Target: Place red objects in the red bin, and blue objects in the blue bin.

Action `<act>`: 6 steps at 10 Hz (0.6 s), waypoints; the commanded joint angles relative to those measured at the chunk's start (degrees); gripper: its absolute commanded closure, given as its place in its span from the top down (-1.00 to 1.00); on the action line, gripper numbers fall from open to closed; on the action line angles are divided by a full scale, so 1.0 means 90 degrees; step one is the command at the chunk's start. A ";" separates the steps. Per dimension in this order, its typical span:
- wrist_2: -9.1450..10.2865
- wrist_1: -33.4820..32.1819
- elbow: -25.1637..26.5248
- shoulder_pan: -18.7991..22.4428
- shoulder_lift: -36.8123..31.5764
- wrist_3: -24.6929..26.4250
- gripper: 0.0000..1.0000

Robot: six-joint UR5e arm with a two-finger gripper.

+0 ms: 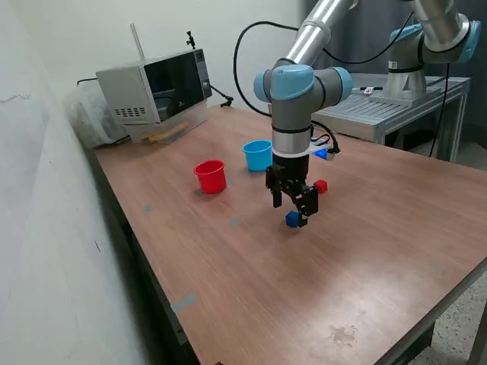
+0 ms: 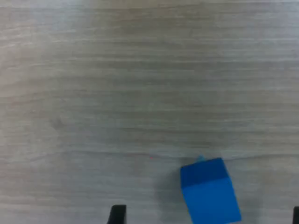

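Blue cube (image 1: 292, 219) sits on the wooden table (image 1: 365, 258), right under the gripper (image 1: 298, 214), whose fingers are spread either side of it and aren't squeezing it. Relative to that cube: red cube (image 1: 320, 185) close behind, red cup (image 1: 211, 176) and light blue cup (image 1: 258, 155) further off toward the microwave (image 1: 156, 90).

Pincer (image 1: 293, 204) pointing down over blue cube (image 1: 292, 220) on tabletop (image 1: 365, 251), red cube (image 1: 320, 185) just right, red cup (image 1: 211, 176) and light blue cup (image 1: 258, 154) farther left.
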 commanded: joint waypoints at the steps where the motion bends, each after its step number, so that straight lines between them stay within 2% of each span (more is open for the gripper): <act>1: -0.0001 0.0004 0.0009 -0.0069 0.0014 -0.0035 1.00; 6: 0.0028 0.0033 0.0097 -0.0030 0.0014 -0.0074 1.00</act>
